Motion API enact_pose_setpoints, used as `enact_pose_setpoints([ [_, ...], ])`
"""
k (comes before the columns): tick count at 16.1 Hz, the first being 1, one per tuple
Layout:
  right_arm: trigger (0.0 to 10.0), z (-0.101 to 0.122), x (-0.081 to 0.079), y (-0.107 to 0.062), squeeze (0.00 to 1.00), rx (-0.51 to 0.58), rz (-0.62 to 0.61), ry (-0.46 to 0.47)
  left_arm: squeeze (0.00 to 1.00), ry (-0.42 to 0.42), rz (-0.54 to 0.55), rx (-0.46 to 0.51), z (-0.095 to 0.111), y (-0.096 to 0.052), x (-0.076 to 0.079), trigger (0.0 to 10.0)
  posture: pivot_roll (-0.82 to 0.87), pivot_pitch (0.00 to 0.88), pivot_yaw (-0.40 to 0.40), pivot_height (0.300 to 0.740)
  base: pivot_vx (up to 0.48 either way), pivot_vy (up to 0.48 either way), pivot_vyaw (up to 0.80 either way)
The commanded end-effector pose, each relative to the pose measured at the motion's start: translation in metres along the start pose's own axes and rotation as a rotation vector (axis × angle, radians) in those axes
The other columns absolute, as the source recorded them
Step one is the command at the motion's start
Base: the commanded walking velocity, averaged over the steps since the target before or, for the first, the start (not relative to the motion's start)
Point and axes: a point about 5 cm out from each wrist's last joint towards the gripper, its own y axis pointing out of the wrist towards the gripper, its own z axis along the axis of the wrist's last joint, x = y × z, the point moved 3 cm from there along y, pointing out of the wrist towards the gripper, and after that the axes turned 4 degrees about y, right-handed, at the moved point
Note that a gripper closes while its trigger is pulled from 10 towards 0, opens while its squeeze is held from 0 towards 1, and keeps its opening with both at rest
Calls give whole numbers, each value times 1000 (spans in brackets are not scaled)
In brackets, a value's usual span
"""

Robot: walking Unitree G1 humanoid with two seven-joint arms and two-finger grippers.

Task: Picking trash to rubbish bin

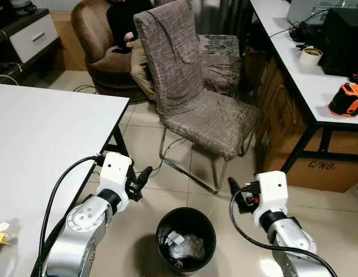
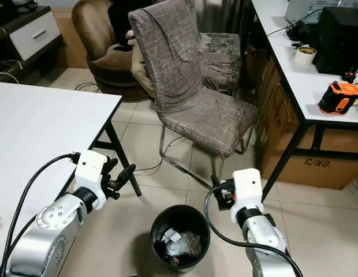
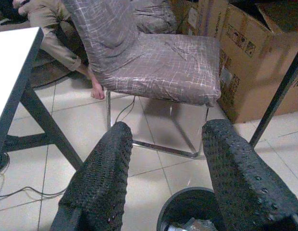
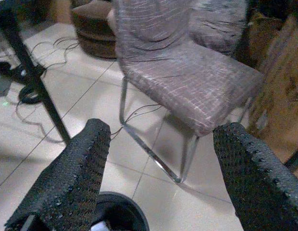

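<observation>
Trash (image 1: pixel 185 247), crumpled paper and wrappers, lies inside the black rubbish bin (image 1: pixel 185 218) that stands on the tiled floor (image 1: pixel 138 150) between the two raised arms, just in front of the grey cloth-covered chair (image 1: pixel 196 109). Left gripper (image 1: pixel 140 180) hovers beside the corner of the white table (image 1: pixel 46 144), above and to the left of the bin, its black fingers (image 3: pixel 98 183) spread wide and holding nothing. Right gripper (image 1: pixel 235 189) hangs above and to the right of the bin, its fingers (image 4: pixel 67 178) also wide apart and empty.
</observation>
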Motion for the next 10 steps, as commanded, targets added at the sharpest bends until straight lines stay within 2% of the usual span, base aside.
enact_pose_setpoints([
  [1,10000,7,-3,1,0,10,16,-21,0,16,17,-2,2,-3,-3,10000,-95,0,50,740,-240,0,0],
  [3,10000,10,-5,4,0,5,53,-75,0,10,45,-8,0,-4,-5,10000,-85,0,33,740,-244,0,0],
  [6,10000,13,-8,10,0,6,106,-102,0,42,67,-34,-10,-8,-7,10000,-68,0,3,740,-241,0,0],
  [10,10000,17,-6,19,0,3,134,-129,0,49,80,-41,-10,-13,-11,10000,-51,0,-10,740,-241,0,0],
])
